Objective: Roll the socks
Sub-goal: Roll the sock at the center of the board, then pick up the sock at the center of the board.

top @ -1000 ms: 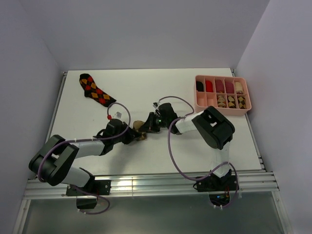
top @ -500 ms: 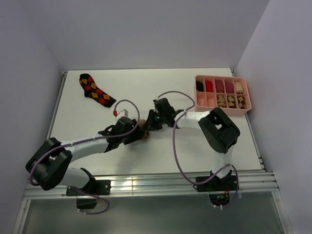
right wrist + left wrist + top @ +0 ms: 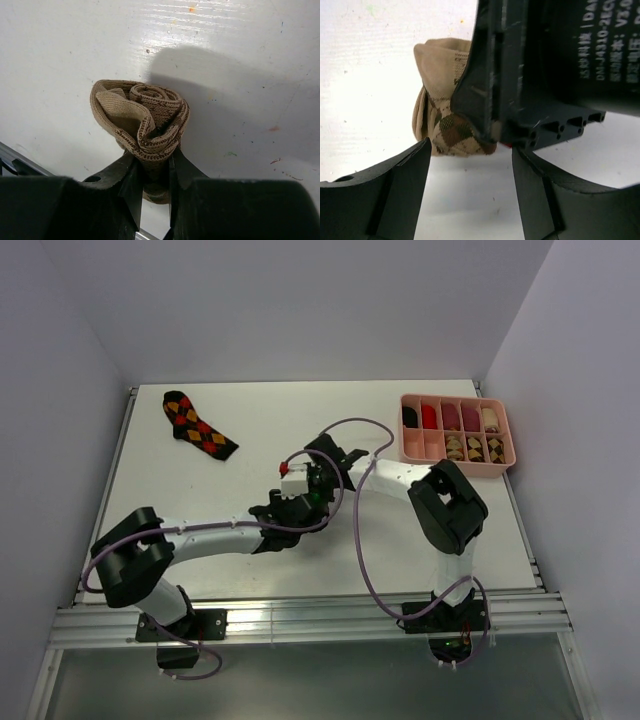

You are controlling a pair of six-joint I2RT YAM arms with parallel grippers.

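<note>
A tan-brown argyle sock (image 3: 145, 117) sits rolled into a bundle on the white table. My right gripper (image 3: 152, 172) is shut on the roll's near end, with fabric pinched between its two fingers. In the left wrist view the same sock (image 3: 442, 122) lies just beyond my left gripper (image 3: 471, 160). That gripper is open, with bare table between its fingers, and the right gripper's black finger (image 3: 487, 80) covers the roll's right side. From above, both grippers meet mid-table, left (image 3: 297, 503) and right (image 3: 318, 480), hiding the roll. A black-red-orange sock (image 3: 198, 423) lies flat at the far left.
A pink divided tray (image 3: 500, 466) stands at the far right, holding plain rolled socks in its back row and patterned rolls in front. Purple cables loop over both arms. White walls close in the table on three sides.
My left gripper has opened and let go of the tan roll, and its arm has swung right and stretched toward the centre. The right gripper stays on the roll.
</note>
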